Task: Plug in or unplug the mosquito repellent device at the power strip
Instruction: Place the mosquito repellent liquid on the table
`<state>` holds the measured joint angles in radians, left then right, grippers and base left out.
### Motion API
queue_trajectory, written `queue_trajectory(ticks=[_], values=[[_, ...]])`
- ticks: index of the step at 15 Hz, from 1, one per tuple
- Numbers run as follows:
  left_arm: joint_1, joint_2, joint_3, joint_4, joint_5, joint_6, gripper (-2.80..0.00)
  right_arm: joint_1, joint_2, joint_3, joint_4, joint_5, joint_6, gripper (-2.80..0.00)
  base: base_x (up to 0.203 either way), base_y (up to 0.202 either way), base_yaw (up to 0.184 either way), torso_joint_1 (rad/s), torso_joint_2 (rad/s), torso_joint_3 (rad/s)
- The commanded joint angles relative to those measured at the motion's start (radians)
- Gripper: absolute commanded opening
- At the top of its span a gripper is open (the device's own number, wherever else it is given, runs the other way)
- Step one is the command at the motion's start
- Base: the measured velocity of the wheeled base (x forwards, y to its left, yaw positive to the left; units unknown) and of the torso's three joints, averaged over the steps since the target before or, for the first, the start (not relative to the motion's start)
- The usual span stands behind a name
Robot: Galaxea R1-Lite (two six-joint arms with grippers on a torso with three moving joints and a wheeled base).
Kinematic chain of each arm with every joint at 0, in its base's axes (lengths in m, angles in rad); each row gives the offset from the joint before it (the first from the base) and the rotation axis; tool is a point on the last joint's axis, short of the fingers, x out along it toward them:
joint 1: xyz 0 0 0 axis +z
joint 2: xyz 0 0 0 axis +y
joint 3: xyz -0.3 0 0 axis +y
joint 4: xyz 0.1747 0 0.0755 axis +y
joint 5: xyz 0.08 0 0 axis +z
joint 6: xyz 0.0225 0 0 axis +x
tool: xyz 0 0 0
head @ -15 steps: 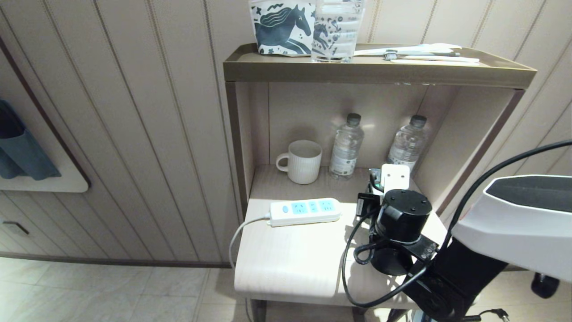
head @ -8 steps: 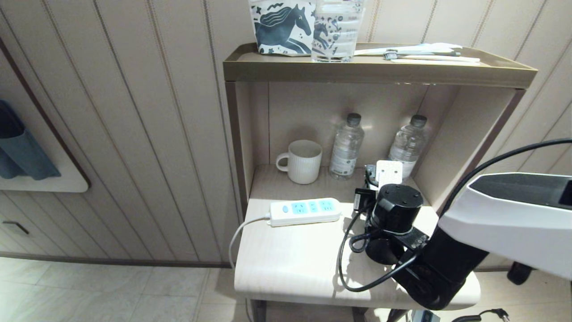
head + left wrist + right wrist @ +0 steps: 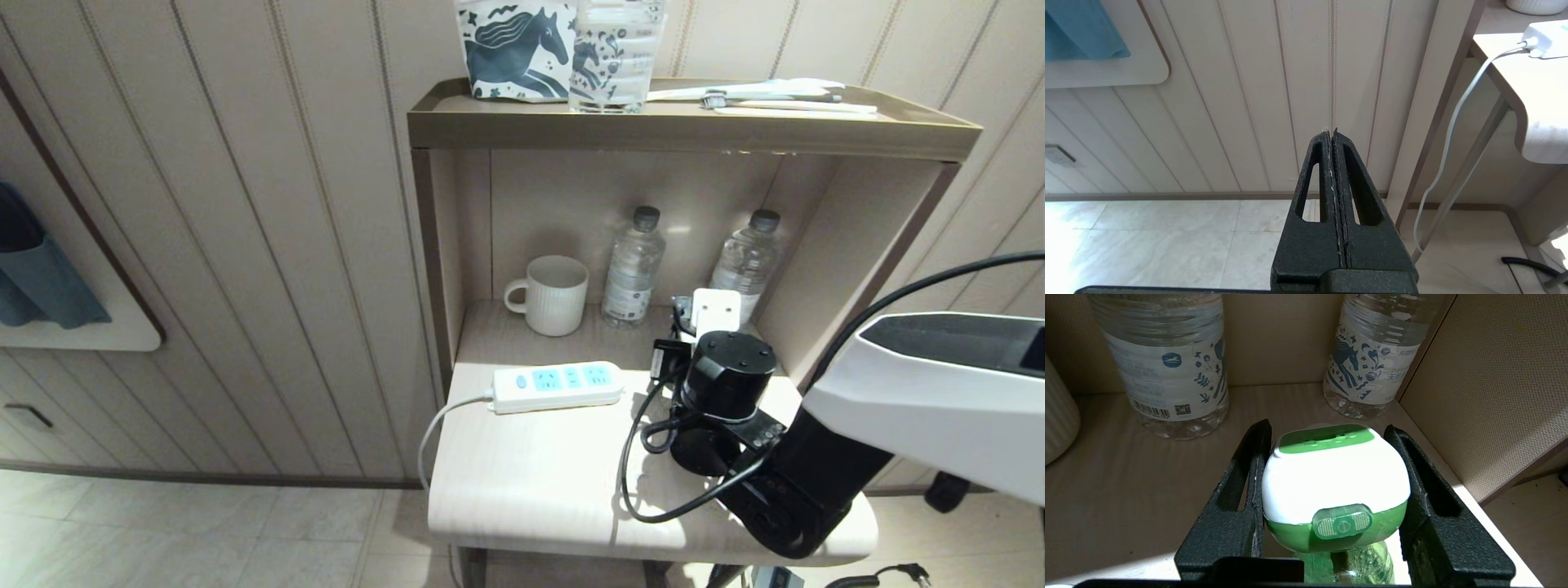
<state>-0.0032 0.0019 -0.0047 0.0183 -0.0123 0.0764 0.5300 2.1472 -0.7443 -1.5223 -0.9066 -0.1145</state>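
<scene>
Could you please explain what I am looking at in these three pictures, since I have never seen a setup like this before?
This is a wheeled robot with two arms, each ending in a two-fingered gripper.

The wide picture comes from a camera on its head, looking down at a small bedside shelf unit. On its lower surface lie a white power strip with nothing plugged in, a ribbed mug and two water bottles. The black and white bulk on the right is the right arm.

The other two pictures come from cameras on the wrists, looking along the fingers. The right gripper is closed on the mosquito repellent device, white and green, in front of the bottles. The left gripper is shut and empty, parked beside the unit, facing the wall panelling.
</scene>
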Motion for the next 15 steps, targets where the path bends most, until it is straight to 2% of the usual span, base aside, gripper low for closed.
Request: queue_trajectory(ticks=[1, 8, 15], values=[[0.0, 0.0, 0.0, 0.0, 0.0, 0.0, -2.8, 0.002, -0.002, -0.011, -0.042, -0.005, -0.002, -2.8, 0.0, 0.0, 0.0, 0.0, 0.0, 0.0], [0.0, 0.0, 0.0, 0.0, 0.0, 0.0, -2.8, 0.002, -0.007, -0.011, -0.047, -0.005, -0.014, -2.8, 0.0, 0.0, 0.0, 0.0, 0.0, 0.0], [0.0, 0.0, 0.0, 0.0, 0.0, 0.0, -2.8, -0.001, 0.073, -0.043, -0.048, -0.003, -0.073, -2.8, 0.0, 0.0, 0.0, 0.0, 0.0, 0.0]])
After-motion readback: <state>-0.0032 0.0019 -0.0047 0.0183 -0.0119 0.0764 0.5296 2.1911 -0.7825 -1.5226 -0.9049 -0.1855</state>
